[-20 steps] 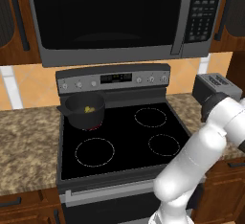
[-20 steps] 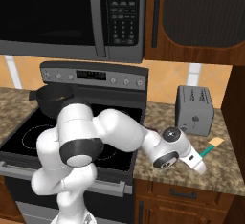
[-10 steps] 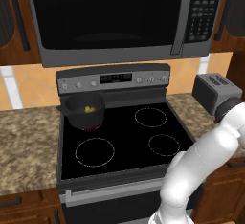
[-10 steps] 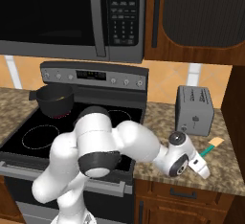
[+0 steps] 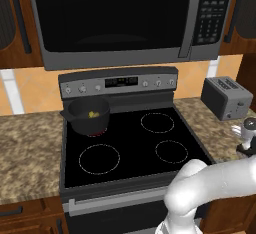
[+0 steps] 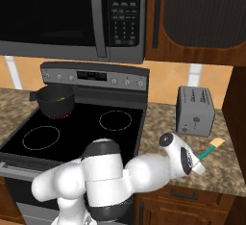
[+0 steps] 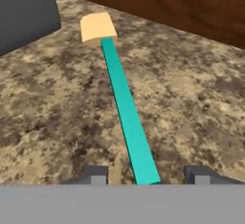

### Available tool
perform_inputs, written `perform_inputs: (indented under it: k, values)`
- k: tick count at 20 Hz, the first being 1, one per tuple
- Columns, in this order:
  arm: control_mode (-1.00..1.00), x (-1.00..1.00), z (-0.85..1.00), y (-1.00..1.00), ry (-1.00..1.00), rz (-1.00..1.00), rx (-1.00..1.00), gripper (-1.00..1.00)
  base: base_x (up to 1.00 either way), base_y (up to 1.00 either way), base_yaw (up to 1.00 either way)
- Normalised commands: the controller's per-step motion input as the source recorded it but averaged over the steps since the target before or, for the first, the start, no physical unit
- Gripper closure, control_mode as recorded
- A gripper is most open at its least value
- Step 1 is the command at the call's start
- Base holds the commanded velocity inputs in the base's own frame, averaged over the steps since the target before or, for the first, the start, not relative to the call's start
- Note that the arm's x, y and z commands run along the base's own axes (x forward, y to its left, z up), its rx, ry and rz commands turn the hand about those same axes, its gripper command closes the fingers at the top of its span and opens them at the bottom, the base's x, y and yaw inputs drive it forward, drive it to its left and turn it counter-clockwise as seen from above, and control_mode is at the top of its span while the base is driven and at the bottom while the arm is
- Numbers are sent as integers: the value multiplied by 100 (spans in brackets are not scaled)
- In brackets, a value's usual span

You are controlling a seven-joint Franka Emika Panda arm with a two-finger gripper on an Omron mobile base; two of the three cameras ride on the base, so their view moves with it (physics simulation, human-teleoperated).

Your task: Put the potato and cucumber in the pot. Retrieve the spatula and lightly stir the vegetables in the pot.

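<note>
Stove [image 5: 130, 148] between two counter stretches, microwave [image 5: 125, 20] above it. On its rear left burner we find the pot [image 5: 89, 116], handle to the left, a small piece lying inside. Right counter [image 6: 163, 123]: toaster [image 6: 194, 110] at the back, near the wall. Before the toaster and to its right we log the spatula [image 6: 210, 148], flat on the counter, blade end away from the robot. Gripper [image 7: 149, 175] sits low over the handle's near end, one fingertip [image 7: 95, 174] on either side.
</note>
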Motion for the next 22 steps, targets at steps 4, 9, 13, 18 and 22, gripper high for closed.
perform_inputs:
  k: [4,9,13,18,22]
  values:
    - [-100,15,-33,-41,0,0,0,-100,0,0,0]
    - [-100,13,-33,-56,0,0,1,-100,0,0,0]
    - [-100,0,-68,-49,6,0,6,-100,0,0,0]
    - [-100,0,-82,-13,13,2,14,-100,0,0,0]
    - [-100,-16,-94,-11,10,4,18,-100,0,0,0]
